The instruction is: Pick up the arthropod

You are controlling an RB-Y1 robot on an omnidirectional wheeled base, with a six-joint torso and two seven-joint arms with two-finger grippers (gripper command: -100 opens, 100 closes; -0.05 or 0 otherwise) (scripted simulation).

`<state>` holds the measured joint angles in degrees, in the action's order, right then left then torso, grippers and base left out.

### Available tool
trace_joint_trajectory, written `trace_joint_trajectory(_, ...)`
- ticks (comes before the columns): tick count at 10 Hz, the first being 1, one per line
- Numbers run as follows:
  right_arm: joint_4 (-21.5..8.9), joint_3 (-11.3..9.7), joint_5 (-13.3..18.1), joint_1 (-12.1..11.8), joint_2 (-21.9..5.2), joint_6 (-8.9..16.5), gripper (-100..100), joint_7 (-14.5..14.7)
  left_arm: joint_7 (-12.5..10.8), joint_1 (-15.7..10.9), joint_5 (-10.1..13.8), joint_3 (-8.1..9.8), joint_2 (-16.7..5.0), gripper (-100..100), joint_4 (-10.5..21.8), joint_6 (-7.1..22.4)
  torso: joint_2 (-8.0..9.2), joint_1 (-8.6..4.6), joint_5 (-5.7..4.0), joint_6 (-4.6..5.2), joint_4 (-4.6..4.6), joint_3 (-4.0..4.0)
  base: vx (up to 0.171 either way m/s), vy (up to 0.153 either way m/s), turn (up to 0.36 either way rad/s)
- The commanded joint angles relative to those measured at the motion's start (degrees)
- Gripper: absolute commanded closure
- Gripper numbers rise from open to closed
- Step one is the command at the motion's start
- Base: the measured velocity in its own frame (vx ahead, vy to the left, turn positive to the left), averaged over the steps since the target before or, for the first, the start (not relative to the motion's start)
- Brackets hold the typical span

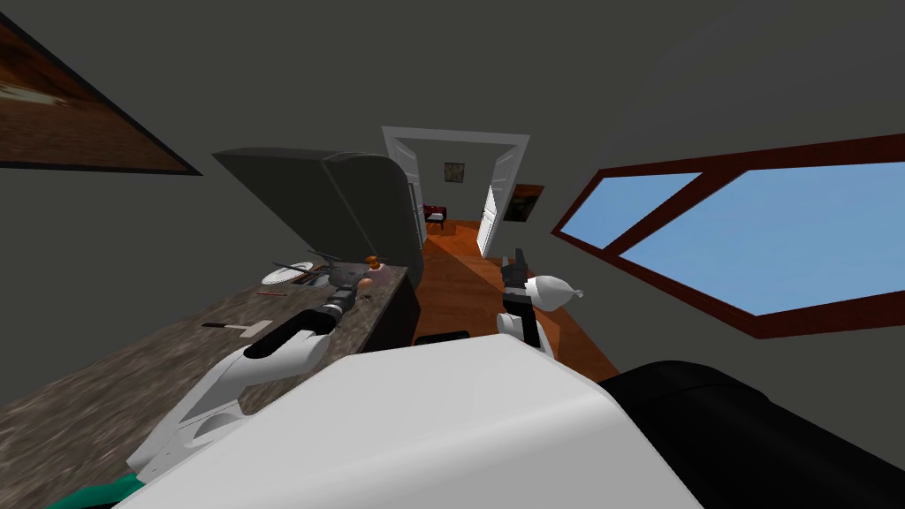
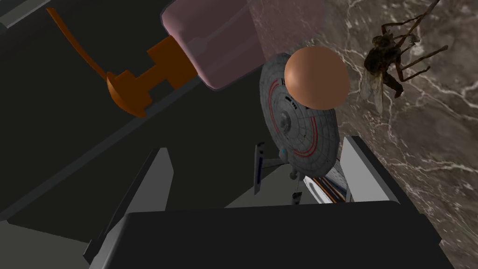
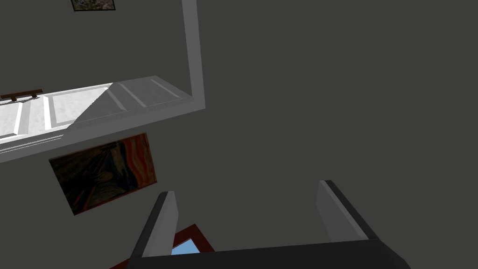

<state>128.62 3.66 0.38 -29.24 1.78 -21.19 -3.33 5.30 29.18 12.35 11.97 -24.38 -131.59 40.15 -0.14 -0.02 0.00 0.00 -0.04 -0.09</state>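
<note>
On the dark veined worktop (image 2: 420, 149), the arthropod (image 2: 385, 65), a brown winged insect with long thin legs, lies flat, outside the span of the left gripper (image 2: 256, 145). The jaws are spread and hold nothing. Between them stand a grey starship model (image 2: 298, 126) and a brown ball (image 2: 316, 77), with a pink dispenser (image 2: 219, 42) beyond. The insect lies ahead of, and to the outer side of, the finger (image 2: 366, 177) that hangs over the worktop, near the ball. Its long axis runs roughly along the direction in which the jaws point, with the legs splayed away from them. The left arm is the nearer. A sideways shift toward the insect is judged necessary before closing. The right gripper (image 3: 247, 187), jaws spread and empty, is raised well apart from the worktop. No brand or label is present, and the model's hull marks cannot be read.
</note>
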Motion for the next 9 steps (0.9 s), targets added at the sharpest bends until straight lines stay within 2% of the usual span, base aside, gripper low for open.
trace_joint_trajectory(1, 0.0, 0.0, 0.0, 0.0, 0.0, 0.0, 0, 0.0, 0.17, -0.3, -0.1, -0.1, 0.12, -100, 0.03, 1.64, 0.0, 0.0, 0.0, 0.0, 0.0, 0.0, 0.024, -0.005, 0.001)
trace_joint_trajectory(2, 0.0, 0.0, 0.0, 0.0, 0.0, 0.0, 0, 0.0, 1.07, -0.74, 1.69, 0.68, -1.04, -100, 0.67, 3.97, 0.04, 0.0, 0.0, 0.01, 0.01, 0.02, 0.043, -0.004, 0.025)
trace_joint_trajectory(3, 0.0, 0.0, 0.0, 0.0, 0.0, 0.0, 0, 0.0, 1.07, -0.74, 1.69, 0.68, -1.04, -100, 0.67, 5.21, -0.01, 0.02, 0.0, 0.0, 0.0, 0.0, 0.047, -0.005, 0.018)
trace_joint_trajectory(4, 0.0, 0.0, 0.0, 0.0, 0.0, 0.0, 0, 0.0, 1.97, -1.22, 3.55, 1.45, -2.2, -100, 1.34, 6.92, -0.03, 0.01, 0.0, 0.01, -0.01, -0.02, 0.066, -0.009, 0.033)
trace_joint_trajectory(6, 0.0, 0.0, 0.0, 0.0, 0.0, 0.0, 0, 0.0, 1.97, -1.22, 3.55, 1.45, -2.2, -100, 1.34, 9.47, -0.07, -0.01, 0.0, 0.0, -0.02, -0.04, 0.039, -0.012, 0.007)
trace_joint_trajectory(7, 0.0, 0.0, 0.0, 0.0, 0.0, 0.0, 0, 0.0, 2.88, -1.75, 5.48, 2.21, -3.33, -100, 2.04, 11.85, 0.02, -0.01, 0.0, 0.01, 0.0, 0.01, 0.041, -0.018, 0.026)
trace_joint_trajectory(8, 0.0, 0.0, 0.0, 0.0, 0.0, 0.0, 0, 0.0, 2.88, -1.75, 5.48, 2.21, -3.33, -100, 2.04, 13.29, 0.0, -0.03, -0.01, 0.0, 0.0, 0.0, 0.042, -0.012, 0.023)
trace_joint_trajectory(9, 0.0, 0.0, 0.0, 0.0, 0.0, 0.0, 0, 0.0, 3.78, -2.32, 7.46, 2.96, -4.44, -100, 2.76, 14.88, 0.0, -0.02, 0.0, 0.0, 0.0, 0.0, 0.059, -0.006, 0.029)
